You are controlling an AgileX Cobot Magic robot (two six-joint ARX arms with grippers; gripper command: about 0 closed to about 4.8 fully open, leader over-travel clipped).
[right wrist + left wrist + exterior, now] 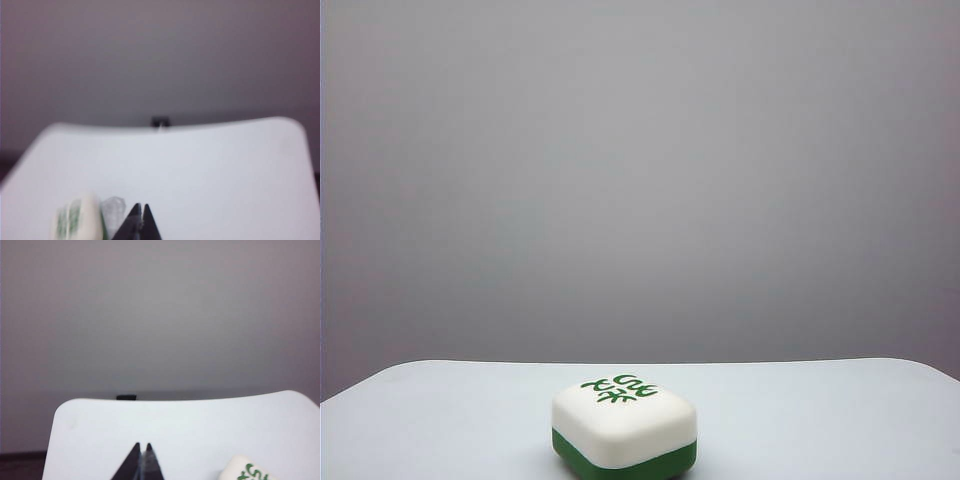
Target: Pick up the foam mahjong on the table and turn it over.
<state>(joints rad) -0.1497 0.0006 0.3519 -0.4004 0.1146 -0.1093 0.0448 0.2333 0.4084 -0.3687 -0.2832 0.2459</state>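
One chunky green-and-cream foam mahjong [625, 428] sits near the front of the plain white table [820, 420], printed cream face up, seemingly already flipped; left gripper [141, 462] and right gripper [139, 222], both clenched and empty, flank it; next likely only pulling clear.

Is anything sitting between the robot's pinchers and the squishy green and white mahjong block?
No, nothing visible is in the way. The foam mahjong sits alone on the white table, white printed face up. The left gripper and right gripper are both shut and empty, each with the block just off to one side and only bare tabletop between.
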